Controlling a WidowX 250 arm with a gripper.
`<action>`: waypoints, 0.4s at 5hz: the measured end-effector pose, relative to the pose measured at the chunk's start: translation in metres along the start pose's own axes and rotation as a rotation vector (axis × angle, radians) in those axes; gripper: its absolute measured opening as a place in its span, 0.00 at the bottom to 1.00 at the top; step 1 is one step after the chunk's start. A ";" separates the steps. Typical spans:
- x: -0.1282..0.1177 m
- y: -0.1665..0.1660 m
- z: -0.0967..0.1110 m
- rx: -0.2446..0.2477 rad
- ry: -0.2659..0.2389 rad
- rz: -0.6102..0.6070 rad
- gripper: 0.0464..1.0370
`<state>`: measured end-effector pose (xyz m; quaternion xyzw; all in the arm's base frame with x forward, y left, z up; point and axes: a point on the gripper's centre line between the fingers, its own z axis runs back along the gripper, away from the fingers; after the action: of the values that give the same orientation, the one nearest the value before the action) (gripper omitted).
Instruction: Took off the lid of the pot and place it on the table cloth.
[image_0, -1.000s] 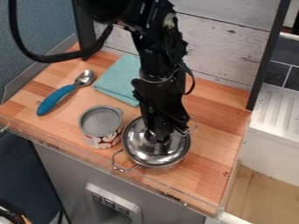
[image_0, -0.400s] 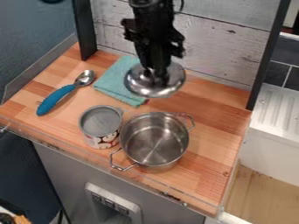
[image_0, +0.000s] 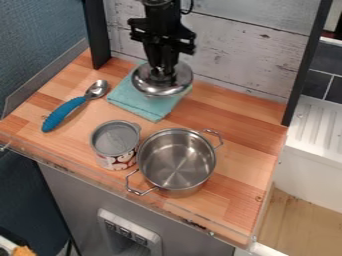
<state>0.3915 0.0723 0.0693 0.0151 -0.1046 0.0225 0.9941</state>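
The black gripper (image_0: 162, 72) hangs over the back of the wooden counter, shut on the knob of the silver lid (image_0: 160, 89). Beneath the lid lies the folded teal cloth (image_0: 143, 105), partly hidden by it; whether the two touch I cannot tell. Toward the front stands the silver pot (image_0: 177, 162), uncovered and with nothing inside, its two wire handles at front left and back right.
A can with a grey top (image_0: 115, 140) stands close against the pot's left side. Farther left lies a spoon with a blue handle (image_0: 63, 113). Behind rises a whitewashed plank wall (image_0: 240, 55), with black posts at both sides.
The lid has come up off the pot in the gripper and moved back and left over the cloth. Pot, can and spoon look nearly unmoved.
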 end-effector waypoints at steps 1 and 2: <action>0.005 0.015 -0.017 0.029 0.025 0.044 0.24; 0.004 0.023 -0.027 0.056 0.047 0.063 0.24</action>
<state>0.4003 0.0962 0.0441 0.0389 -0.0810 0.0572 0.9943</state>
